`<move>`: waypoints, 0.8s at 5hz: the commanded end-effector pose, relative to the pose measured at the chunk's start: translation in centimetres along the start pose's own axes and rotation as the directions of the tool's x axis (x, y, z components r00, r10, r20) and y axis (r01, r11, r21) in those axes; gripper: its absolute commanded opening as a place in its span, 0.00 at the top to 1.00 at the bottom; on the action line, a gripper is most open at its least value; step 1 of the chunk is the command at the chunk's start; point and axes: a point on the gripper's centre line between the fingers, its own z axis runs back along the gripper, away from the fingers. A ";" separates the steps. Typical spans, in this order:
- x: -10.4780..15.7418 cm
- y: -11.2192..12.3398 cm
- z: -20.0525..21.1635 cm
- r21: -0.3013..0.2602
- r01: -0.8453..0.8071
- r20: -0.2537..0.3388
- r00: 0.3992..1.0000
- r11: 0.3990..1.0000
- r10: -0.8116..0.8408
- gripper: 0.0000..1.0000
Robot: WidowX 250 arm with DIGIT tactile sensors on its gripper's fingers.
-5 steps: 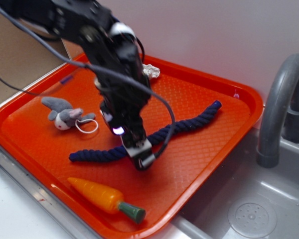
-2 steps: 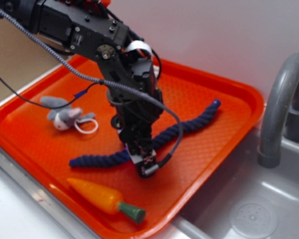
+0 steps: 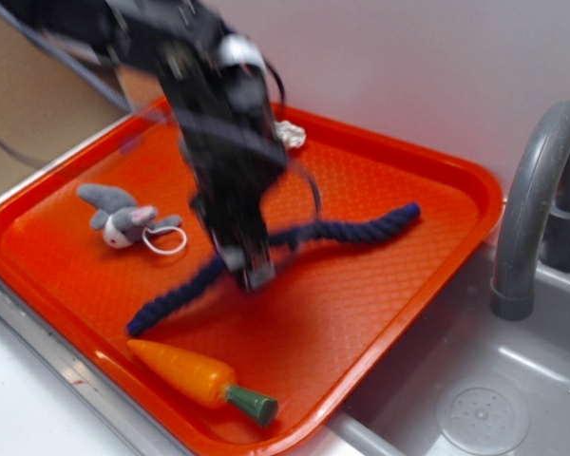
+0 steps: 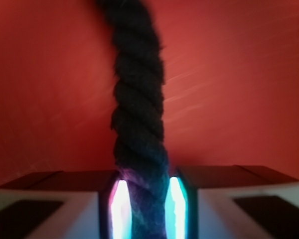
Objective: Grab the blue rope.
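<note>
Robot gripper (image 3: 254, 274) clamps the blue rope (image 3: 356, 228) at its middle and begins lifting it off the orange tray (image 3: 399, 313).

In the wrist view the jaws are closed tight on the rope. A second earlier the rope lay flat in a wavy line; now its middle has risen and shifted back, away from the toy carrot (image 3: 195, 376), both ends trailing on the tray. The arm is motion-blurred. The grab appears made; what remains is likely raising it clear.

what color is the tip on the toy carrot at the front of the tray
Dark green, on the orange plastic toy carrot; the exterior view shows it best.
</note>
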 end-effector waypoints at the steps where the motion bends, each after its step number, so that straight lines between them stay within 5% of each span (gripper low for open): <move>1: -0.3 8.4 12.1 -0.146 -0.245 0.189 0.944 0.958 0.270 1.00; 2: -2.6 11.6 16.5 -0.189 -0.248 0.185 0.941 0.950 0.282 1.00; 4: -7.1 13.8 19.7 -0.197 -0.392 0.268 0.860 0.899 0.434 1.00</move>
